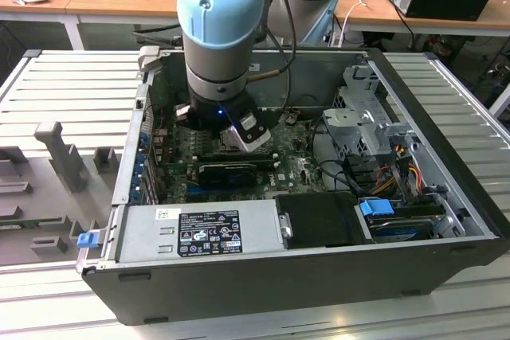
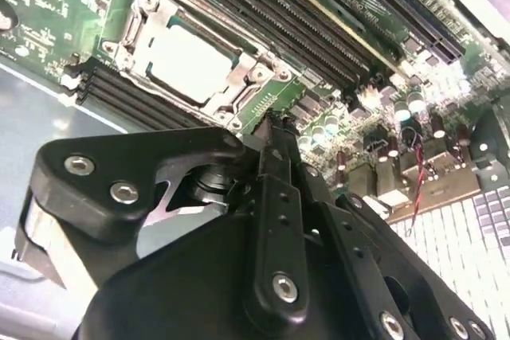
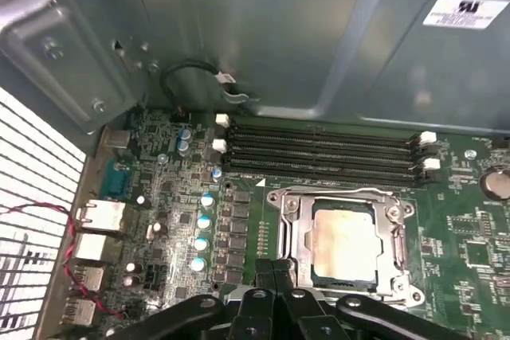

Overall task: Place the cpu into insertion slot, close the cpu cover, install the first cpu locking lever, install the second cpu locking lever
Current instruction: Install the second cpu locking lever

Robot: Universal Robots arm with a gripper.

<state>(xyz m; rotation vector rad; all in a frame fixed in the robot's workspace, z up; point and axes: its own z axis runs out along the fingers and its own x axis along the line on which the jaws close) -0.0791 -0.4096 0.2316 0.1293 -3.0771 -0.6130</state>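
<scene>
Arm is down inside the open PC case (image 1: 446, 220), wrist over the motherboard (image 3: 470, 236).

The cpu (image 3: 344, 242) sits in the insertion slot (image 3: 305, 272), and the cpu cover (image 3: 396, 220) lies flat over it, window framing the chip. Same in the second wrist view: cpu (image 2: 190, 60) seated, cover (image 2: 243, 77) down. So placing and closing look done.

Hand (image 3: 275, 270) has fingers pinched together, holding nothing, tips just beside the near edge of the socket frame.

Judgement: the first locking lever is the step in hand. I can't pick out either lever clearly. It calls for a push along the socket edge and a hook under the tab, without scraping the memory slots (image 3: 319, 149).
</scene>
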